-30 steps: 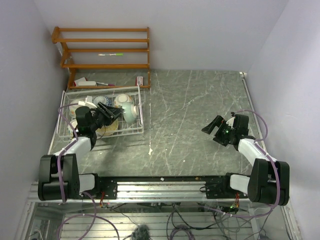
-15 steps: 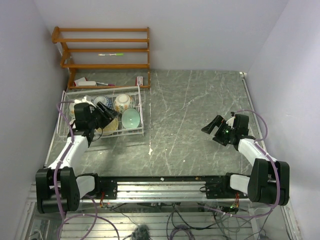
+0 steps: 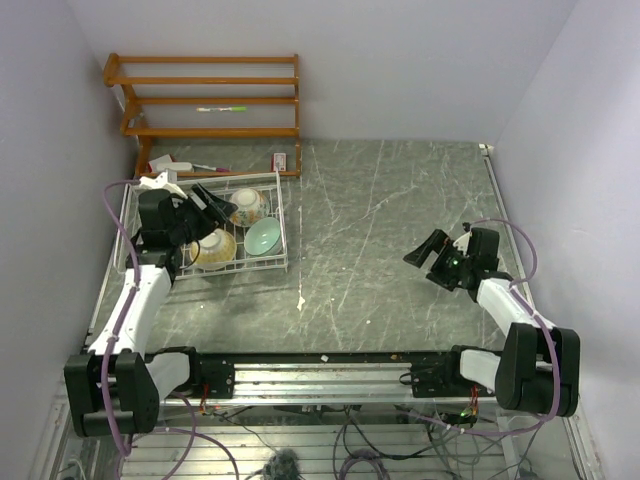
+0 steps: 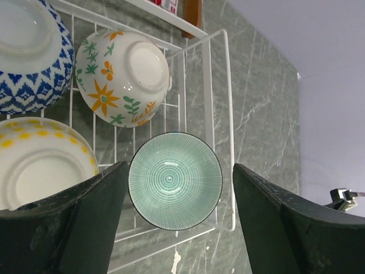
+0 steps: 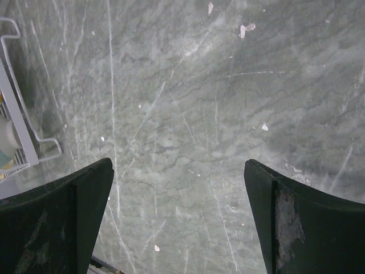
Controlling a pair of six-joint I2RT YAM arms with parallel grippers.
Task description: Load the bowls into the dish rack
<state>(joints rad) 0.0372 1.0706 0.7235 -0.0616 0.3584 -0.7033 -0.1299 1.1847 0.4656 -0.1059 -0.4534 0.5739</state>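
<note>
Pale teal bowl (image 4: 175, 180), glossy, fine ribbed rings inside, sits upright in white wire dish rack (image 4: 230, 125), at the rack's 4 o'clock corner in the top view. Floral bowl (image 4: 122, 77) at its 12 o'clock, yellow-dotted bowl (image 4: 40, 171) at 9 o'clock, and blue-patterned bowl (image 4: 28, 63) all lie upside down, foot rings showing. Left gripper (image 4: 179, 171) hangs over the rack, pointing toward the teal bowl, jaws spread wide, gripping nothing. Wooden shelf (image 3: 210, 100) at the rack's 12 o'clock. Right gripper (image 5: 179, 188) at the table's 3 o'clock, jaws apart, empty, over the grey marbled table (image 5: 188, 85).
</note>
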